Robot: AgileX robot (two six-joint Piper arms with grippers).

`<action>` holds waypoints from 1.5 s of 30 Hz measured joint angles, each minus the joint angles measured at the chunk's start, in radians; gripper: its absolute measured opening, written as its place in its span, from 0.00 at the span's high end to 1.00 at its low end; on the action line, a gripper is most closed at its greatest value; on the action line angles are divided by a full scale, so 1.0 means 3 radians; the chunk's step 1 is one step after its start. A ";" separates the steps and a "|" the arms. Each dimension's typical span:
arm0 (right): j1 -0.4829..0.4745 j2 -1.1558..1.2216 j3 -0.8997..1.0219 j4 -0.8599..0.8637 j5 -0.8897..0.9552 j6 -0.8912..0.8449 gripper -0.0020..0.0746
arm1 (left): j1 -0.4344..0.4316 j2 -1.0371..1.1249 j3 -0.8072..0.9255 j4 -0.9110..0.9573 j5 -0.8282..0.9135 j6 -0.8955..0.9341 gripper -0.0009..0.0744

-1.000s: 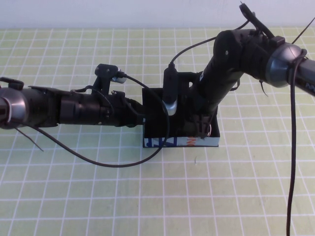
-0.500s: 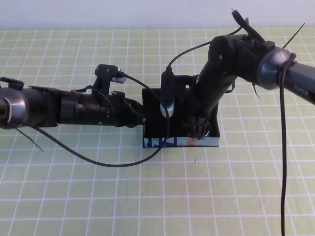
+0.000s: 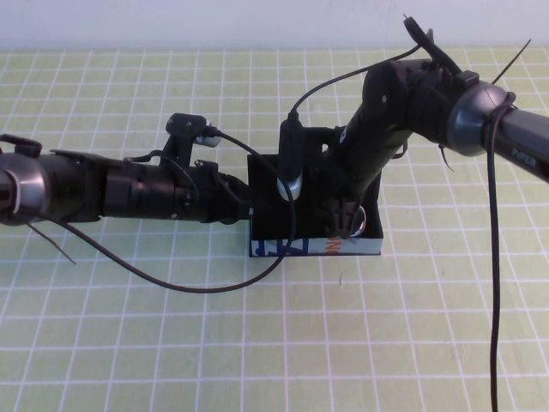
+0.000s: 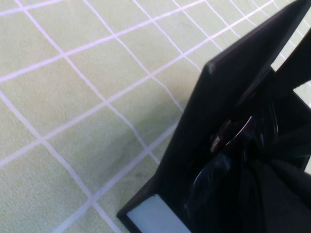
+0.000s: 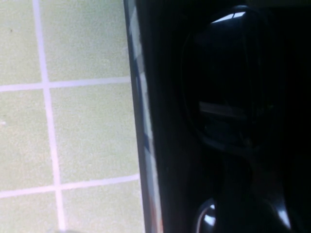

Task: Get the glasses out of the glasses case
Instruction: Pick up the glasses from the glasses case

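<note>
The glasses case (image 3: 313, 247) lies open mid-table, a black box whose white front carries blue and orange print. My right gripper (image 3: 347, 221) reaches down into its right half and is partly open at the glasses (image 3: 361, 221), of which one rim shows beside the fingers. In the right wrist view a dark lens (image 5: 223, 92) fills the box beside the front wall (image 5: 144, 121), with a finger (image 5: 238, 194) across the frame. My left gripper (image 3: 244, 209) rests at the case's left end wall. The left wrist view shows that wall (image 4: 194, 121) and a lens (image 4: 218, 170) inside.
The table wears a green cloth with a white grid (image 3: 171, 343). A black cable (image 3: 197, 287) loops from the left arm across the cloth before the case. Another cable (image 3: 496, 283) hangs down on the right. A white wall (image 3: 171, 21) bounds the far edge.
My right arm has sunk slightly and drifted left, and more of the glasses' rim shows at the case's right end. The left arm and the case have stayed put.
</note>
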 joint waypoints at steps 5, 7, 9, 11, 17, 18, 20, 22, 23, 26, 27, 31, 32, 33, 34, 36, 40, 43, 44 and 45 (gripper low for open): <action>0.0008 0.0000 0.0000 0.0000 0.0054 -0.0003 0.64 | 0.0000 0.0000 0.0000 0.0000 0.0000 0.0000 0.99; 0.0016 0.0000 0.0000 -0.0017 0.0129 -0.0003 0.63 | 0.0000 0.0000 0.0000 0.0000 0.0000 0.0000 0.99; 0.0050 0.0000 0.0000 -0.0076 0.0224 -0.0003 0.62 | 0.0000 0.0000 0.0000 0.0006 0.0000 0.0000 0.99; 0.0099 0.0000 0.0000 -0.0173 0.0258 -0.0003 0.62 | 0.0000 0.0000 0.0000 0.0005 0.0000 0.0000 0.99; 0.0137 -0.0007 0.0000 -0.0244 0.0232 -0.0008 0.62 | 0.0000 0.0000 0.0000 0.0007 0.0000 -0.0002 0.99; 0.0137 -0.0007 0.0000 -0.0247 0.0232 -0.0008 0.62 | 0.0000 0.0000 0.0000 0.0007 0.0000 -0.0002 0.99; 0.0137 -0.0007 0.0000 -0.0252 0.0198 -0.0008 0.62 | 0.0000 0.0000 0.0000 0.0007 0.0000 -0.0002 0.99; 0.0137 -0.0007 0.0000 -0.0252 0.0146 -0.0008 0.62 | 0.0000 0.0000 0.0000 0.0007 0.0000 -0.0002 0.99; 0.0137 -0.0007 0.0000 -0.0252 0.0115 -0.0008 0.62 | 0.0000 0.0000 0.0000 0.0007 0.0000 -0.0002 0.99; 0.0137 0.0013 0.0000 -0.0252 0.0074 -0.0008 0.62 | 0.0000 0.0000 0.0000 0.0007 0.0000 -0.0007 0.99; 0.0137 0.0022 0.0000 -0.0252 0.0071 -0.0008 0.62 | 0.0000 0.0000 0.0000 0.0013 0.0000 -0.0007 0.99; 0.0137 0.0057 0.0000 -0.0252 0.0050 -0.0008 0.62 | 0.0000 0.0000 0.0000 0.0033 0.0000 -0.0014 0.99; 0.0137 0.0056 0.0000 -0.0255 0.0036 -0.0008 0.62 | 0.0000 0.0000 0.0000 0.0033 0.0000 -0.0014 0.99; 0.0137 0.0061 0.0000 -0.0255 0.0028 -0.0008 0.62 | 0.0000 0.0000 0.0000 0.0033 0.0000 -0.0014 0.99; 0.0137 0.0061 0.0000 -0.0255 0.0029 -0.0008 0.62 | 0.0000 0.0000 0.0000 0.0035 0.0000 -0.0014 0.99; 0.0137 0.0061 0.0000 -0.0260 0.0026 -0.0008 0.62 | 0.0000 0.0000 0.0000 0.0035 0.0000 -0.0014 0.99; 0.0137 0.0061 0.0000 -0.0269 0.0021 -0.0008 0.62 | 0.0000 0.0000 0.0000 0.0043 0.0000 -0.0014 0.99; 0.0137 0.0061 0.0000 -0.0280 0.0021 -0.0008 0.64 | 0.0000 0.0000 0.0000 0.0043 0.0000 -0.0014 0.99; 0.0137 0.0061 0.0000 -0.0286 0.0021 -0.0008 0.66 | 0.0000 0.0000 0.0000 0.0049 0.0000 -0.0014 0.99; 0.0137 0.0061 0.0000 -0.0286 0.0021 -0.0008 0.69 | 0.0000 0.0000 0.0000 0.0048 0.0000 -0.0014 0.99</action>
